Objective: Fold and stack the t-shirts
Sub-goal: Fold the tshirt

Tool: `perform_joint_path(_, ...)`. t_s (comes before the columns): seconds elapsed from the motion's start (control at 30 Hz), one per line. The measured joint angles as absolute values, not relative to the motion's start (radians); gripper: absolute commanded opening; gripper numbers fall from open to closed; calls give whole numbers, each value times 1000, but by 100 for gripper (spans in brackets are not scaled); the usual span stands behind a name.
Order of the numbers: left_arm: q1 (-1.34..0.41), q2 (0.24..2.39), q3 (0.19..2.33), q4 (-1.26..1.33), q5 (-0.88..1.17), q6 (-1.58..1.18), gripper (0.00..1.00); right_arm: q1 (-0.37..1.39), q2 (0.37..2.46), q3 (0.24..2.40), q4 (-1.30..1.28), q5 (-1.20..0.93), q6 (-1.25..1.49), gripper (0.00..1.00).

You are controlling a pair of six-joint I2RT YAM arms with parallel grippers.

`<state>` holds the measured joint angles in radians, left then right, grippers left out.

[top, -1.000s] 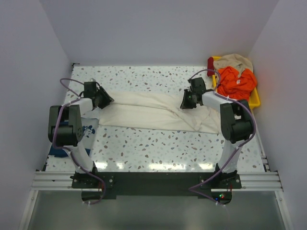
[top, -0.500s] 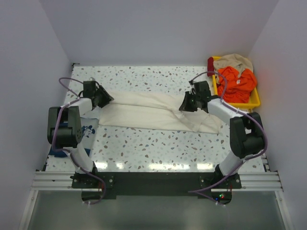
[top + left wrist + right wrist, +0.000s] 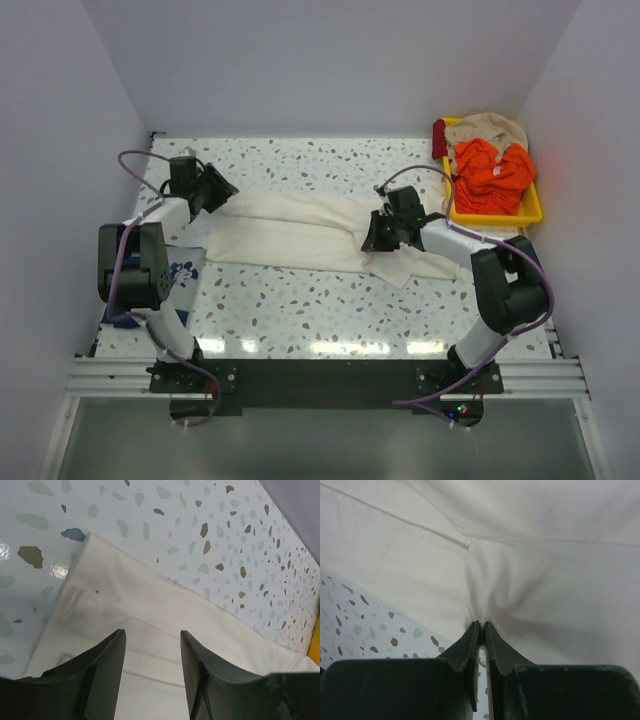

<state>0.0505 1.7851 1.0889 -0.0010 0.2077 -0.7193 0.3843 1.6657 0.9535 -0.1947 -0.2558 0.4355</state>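
Observation:
The cream t-shirt (image 3: pixel 300 235) lies folded into a long band across the middle of the speckled table. My left gripper (image 3: pixel 222 190) is open just above its left end; the wrist view shows the cloth (image 3: pixel 165 615) between the spread fingers (image 3: pixel 107 652). My right gripper (image 3: pixel 375 240) is shut on a pinch of the cream cloth (image 3: pixel 520 580) near the band's right part, over its folded layers. A navy blue t-shirt with white print (image 3: pixel 180 272) peeks out beside the left arm at the table's left edge, mostly hidden.
A yellow tray (image 3: pixel 495 215) at the back right holds an orange garment (image 3: pixel 490 170), a tan one (image 3: pixel 490 128) and a dark red piece (image 3: pixel 439 135). White walls close in the table at back and sides.
My right gripper has moved left and toward the near edge, carrying the cream shirt's right end over the band. The left gripper has shifted slightly back.

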Motion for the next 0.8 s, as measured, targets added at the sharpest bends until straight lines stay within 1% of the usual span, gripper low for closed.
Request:
perform_joint_path(0.33, 47, 1900, 1205, -2, 215, -714, 53, 384, 1666, 952, -212, -187, 424, 9)
perform_joint_path(0.57, 39, 1959, 1230, -8, 212, -704, 53, 384, 1667, 931, -214, -148, 418, 13)
perform_joint_path(0.63, 36, 1965, 1232, -12, 208, -695, 53, 384, 1671, 929, -214, -147, 418, 17)
perform_joint_path(0.67, 35, 1966, 1233, -15, 206, -690, 52, 384, 1673, 929, -213, -148, 419, 23)
perform_joint_path(0.73, 32, 1967, 1236, -18, 203, -686, 52, 384, 1674, 929, -210, -151, 422, 30)
perform_joint_path(0.77, 31, 1967, 1238, -21, 200, -684, 52, 384, 1673, 929, -208, -155, 422, 36)
perform_joint_path(0.8, 29, 1967, 1238, -22, 197, -683, 52, 385, 1672, 930, -208, -159, 423, 38)
